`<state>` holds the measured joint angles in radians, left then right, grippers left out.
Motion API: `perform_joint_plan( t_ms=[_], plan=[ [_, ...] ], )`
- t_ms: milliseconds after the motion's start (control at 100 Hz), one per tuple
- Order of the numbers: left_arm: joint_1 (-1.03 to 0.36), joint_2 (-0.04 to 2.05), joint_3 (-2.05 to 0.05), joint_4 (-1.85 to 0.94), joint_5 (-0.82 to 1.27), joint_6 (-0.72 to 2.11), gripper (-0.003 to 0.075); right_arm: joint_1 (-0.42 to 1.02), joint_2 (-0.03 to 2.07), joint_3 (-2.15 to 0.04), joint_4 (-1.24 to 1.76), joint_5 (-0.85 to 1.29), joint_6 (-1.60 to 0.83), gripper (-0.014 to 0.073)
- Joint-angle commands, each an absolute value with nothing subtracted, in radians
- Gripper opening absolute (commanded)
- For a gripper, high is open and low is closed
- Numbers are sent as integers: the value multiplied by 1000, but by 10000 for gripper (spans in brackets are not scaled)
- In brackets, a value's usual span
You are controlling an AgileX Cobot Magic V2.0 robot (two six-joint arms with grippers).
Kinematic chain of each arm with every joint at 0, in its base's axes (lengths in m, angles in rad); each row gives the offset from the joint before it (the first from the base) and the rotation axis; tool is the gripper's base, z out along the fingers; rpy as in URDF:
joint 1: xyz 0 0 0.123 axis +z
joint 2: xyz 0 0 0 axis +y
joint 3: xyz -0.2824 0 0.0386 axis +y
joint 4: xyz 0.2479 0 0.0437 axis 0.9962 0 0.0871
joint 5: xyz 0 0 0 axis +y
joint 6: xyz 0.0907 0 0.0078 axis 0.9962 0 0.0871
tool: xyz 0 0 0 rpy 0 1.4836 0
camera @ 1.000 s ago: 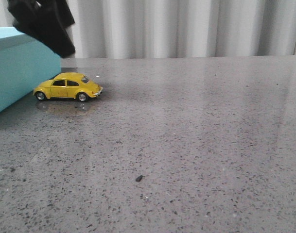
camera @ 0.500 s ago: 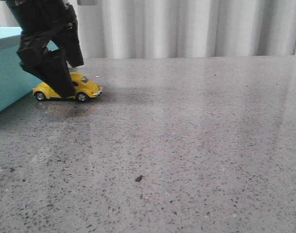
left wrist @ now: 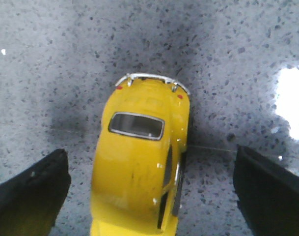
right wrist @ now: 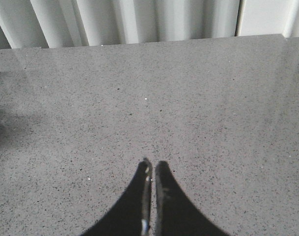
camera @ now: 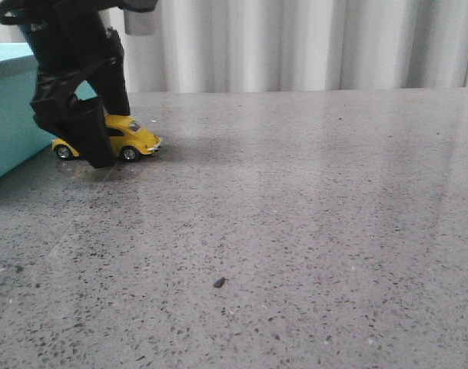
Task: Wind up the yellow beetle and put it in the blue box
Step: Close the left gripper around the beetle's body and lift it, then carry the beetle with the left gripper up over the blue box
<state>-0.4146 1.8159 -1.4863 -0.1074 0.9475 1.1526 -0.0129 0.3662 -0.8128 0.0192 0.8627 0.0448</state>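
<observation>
**A:** What is in the scene, and where is the toy?

**B:** A grey speckled stone surface (camera: 295, 231) runs back to a pale pleated curtain (camera: 295, 46). The yellow beetle (camera: 134, 137) stands on its wheels on that surface, directly beneath the left gripper (camera: 95, 142). The black arm reaches down over the car, and the gripper's near finger hides the car's middle in the front view.

**A:** Is the left gripper holding the car?

**B:** No. In the left wrist view the left gripper (left wrist: 151, 191) is spread wide, one black finger on each side of the yellow beetle (left wrist: 139, 167), with bare surface showing between each finger and the car body. The car's roof, one small dark window and a silver bumper with two small red lights are visible between the fingers.

**A:** Where is the box?

**B:** The blue box (camera: 11, 115) sits on the surface just beside the left gripper, on its outer side, close to the car's front end. I cannot tell whether the box touches the car.

**A:** And the right gripper?

**B:** The right gripper (right wrist: 151, 169) is clenched, its two dark fingertips pressed together with nothing between them, above bare surface and well apart from the car.

**A:** Any writing, brand or label?

**B:** None that I can read on the car, the box or the grippers. A small dark speck (camera: 219, 282) lies on the surface, well clear of both grippers.
</observation>
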Motion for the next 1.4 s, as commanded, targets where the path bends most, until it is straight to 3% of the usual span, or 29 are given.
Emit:
perform_joint_plan(
  t_ms=[0,370,660,830,1100,1390],
  plan=[
    [-421,1782,-1512,-116,912,1143,618,-12,374,-833,20,781,32,-61],
    [-421,1786,-1512,-106,893,1143,601,-12,374,-833,20,781,32,-61],
    [-421,1786,-1512,-108,899,1143,327,-12,374,-833,20,781,32,-61],
    [-421,1786,-1512,-108,899,1143,213,-12,374,-833,20,781,32,-61],
    [-421,1786,-1540,-108,947,1143,101,-12,374,-833,20,781,32,-61],
    [-421,1765,-1634,-192,1065,1139,59,-12,374,-833,20,782,32,-61]
  ],
)
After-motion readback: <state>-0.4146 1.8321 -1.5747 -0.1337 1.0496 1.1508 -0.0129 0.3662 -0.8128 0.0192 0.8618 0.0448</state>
